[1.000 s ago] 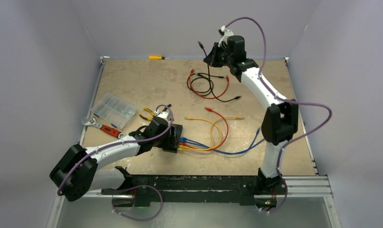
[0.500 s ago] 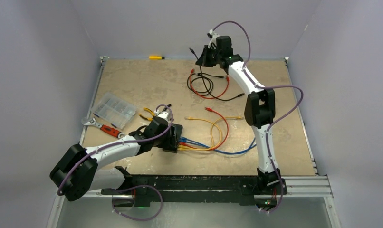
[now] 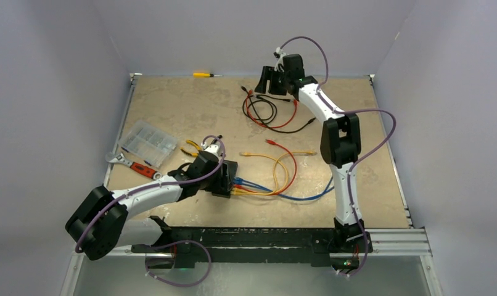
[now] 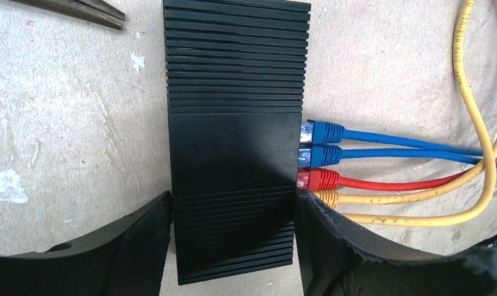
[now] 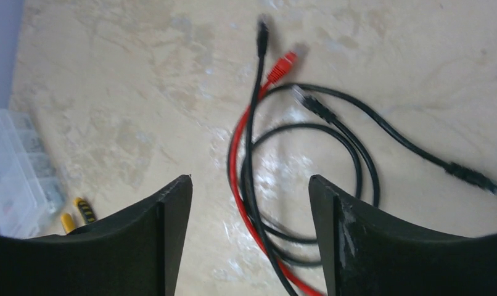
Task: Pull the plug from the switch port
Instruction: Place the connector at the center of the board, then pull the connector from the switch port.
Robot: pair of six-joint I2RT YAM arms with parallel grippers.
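Switch (image 4: 234, 92) lies left of centre on the tabletop (image 3: 172, 105), just right of one clear compartment box (image 3: 148, 142) and one red-handled wrench (image 3: 135, 165). You have the left gripper (image 4: 232, 209) clamped across its near end, jaws pressed against both long sides. That hold looks meant to pin the box down so a tug on a plug does not drag it along. On its right face you can count five plugs seated side by side: two blue plugs (image 4: 323, 131), one red plug (image 4: 320, 179) and two yellow plugs (image 4: 329, 198), with their cables trailing off to the right. Further right, toward the far edge, the right gripper (image 5: 251, 185) hovers with its jaws wide and nothing between them. Below it is a loose heap of one red cable (image 5: 234, 160) and black cables (image 5: 357, 154) too tangled to count. It is well apart from the switch, so you would need to bring it to the port row before any seated plug can be drawn.
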